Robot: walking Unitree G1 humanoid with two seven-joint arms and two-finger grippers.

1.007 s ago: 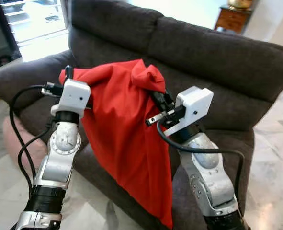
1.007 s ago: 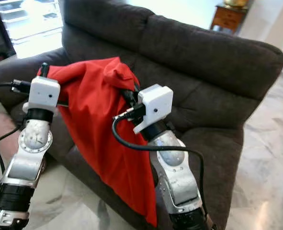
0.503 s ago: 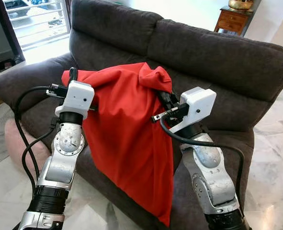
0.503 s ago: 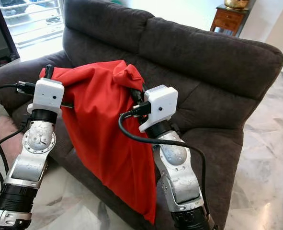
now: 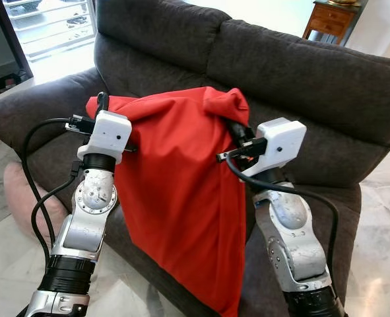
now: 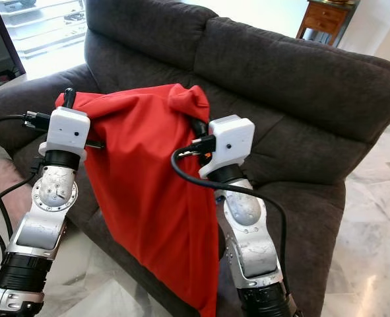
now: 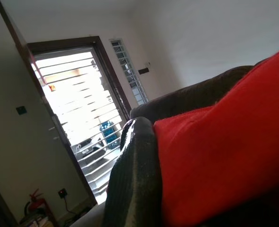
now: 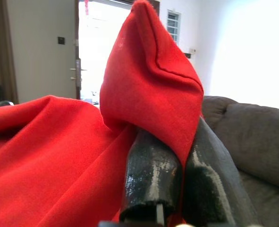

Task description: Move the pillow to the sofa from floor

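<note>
**Q:** Two arms are raised; what do they carry?

**A:** Both hold a limp red cloth, hanging in front of a dark grey sofa (image 5: 313, 72). The left gripper (image 5: 101, 104) has the cloth's upper left corner, and the right gripper (image 5: 237, 132) has the upper right corner. The cloth sags between them and drapes down to a point low on the right, over the sofa's front edge.

**Q:** How do the fingers stand?

**A:** In the right wrist view, the two black fingers (image 8: 151, 177) are pressed together with a fold of red fabric pinched between them, the corner sticking up above. In the left wrist view, one black finger (image 7: 134, 179) lies against the red cloth; its partner is hidden behind the fabric, so the grip appears closed on the corner.

**Q:** Where is the cloth relative to the seat?

**A:** It hangs in the air over the near left part of the seat, off the floor.

**Q:** What else is around?

**A:** A pale pink cushion (image 5: 23, 198) lies on the marble floor (image 5: 386, 218) at near left. A wooden cabinet (image 5: 330, 16) stands far right, behind the sofa, and a bright slatted door (image 5: 49, 23) is far left.
</note>
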